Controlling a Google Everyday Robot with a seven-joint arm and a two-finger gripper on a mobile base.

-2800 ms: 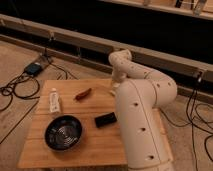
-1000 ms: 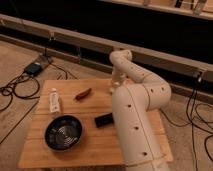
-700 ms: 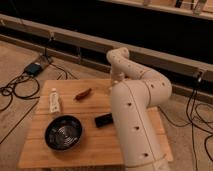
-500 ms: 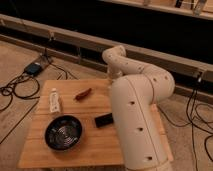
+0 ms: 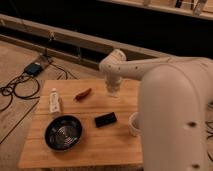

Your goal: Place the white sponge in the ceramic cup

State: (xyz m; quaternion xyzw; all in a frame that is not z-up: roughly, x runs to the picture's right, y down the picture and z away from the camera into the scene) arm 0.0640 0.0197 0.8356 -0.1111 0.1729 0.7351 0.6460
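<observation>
Tool [image 5: 112, 93]: over the far side of the wooden desk [image 5: 90, 152], tip well above the surface, fingers together. Whether anything is pinched between them cannot be told.

White sponge: not made out as a separate thing. The pale tip of the tool covers that spot on the desk.

Ceramic cup [image 5: 133, 123]: stands on the desk's right part, nearer the camera than the tool and well apart from it. Only its left rim and side show. The big white arm segment [image 5: 175, 120] hides the rest.

Other items on the desk:
- black ridged bowl [image 5: 63, 132], front left
- white labelled tube [image 5: 54, 101], lying just behind the bowl
- reddish-brown oblong piece [image 5: 83, 94], left of the tool, near it
- small flat black object [image 5: 105, 120], between bowl and cup

Floor, left of the desk: dark cables [image 5: 15, 91] and a small blue box [image 5: 34, 68].
</observation>
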